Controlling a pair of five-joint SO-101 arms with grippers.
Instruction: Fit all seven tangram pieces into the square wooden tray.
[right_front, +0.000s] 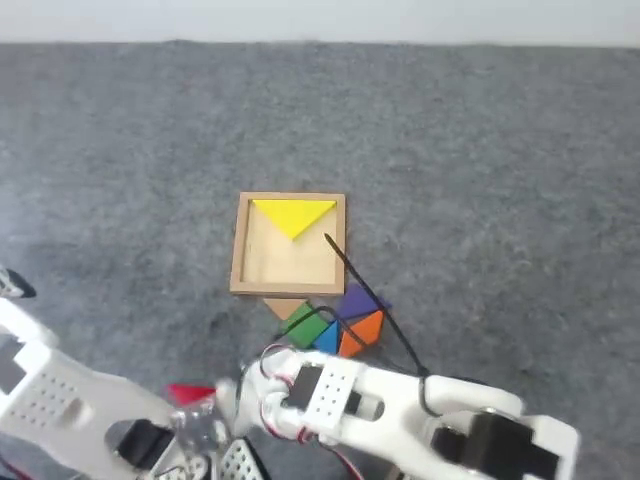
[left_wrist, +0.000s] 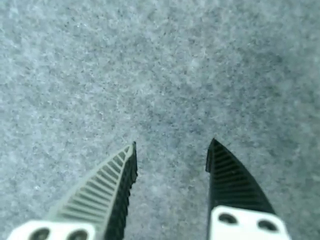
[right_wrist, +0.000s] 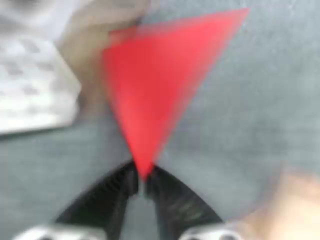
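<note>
Only the yellow triangular piece sits in the square wooden tray; my right tool grips the red triangular piece, my left tool gapes wide and empty, and the remaining coloured pieces wait beside the tray.

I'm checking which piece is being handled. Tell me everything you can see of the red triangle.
The red triangle is a flat, plain-coloured piece. The right gripper pinches one corner; the rest sticks out beyond it over the grey mat, outside the wooden tray and apart from the other loose pieces.

Grey felt tabletop suggests a lab bench
</note>
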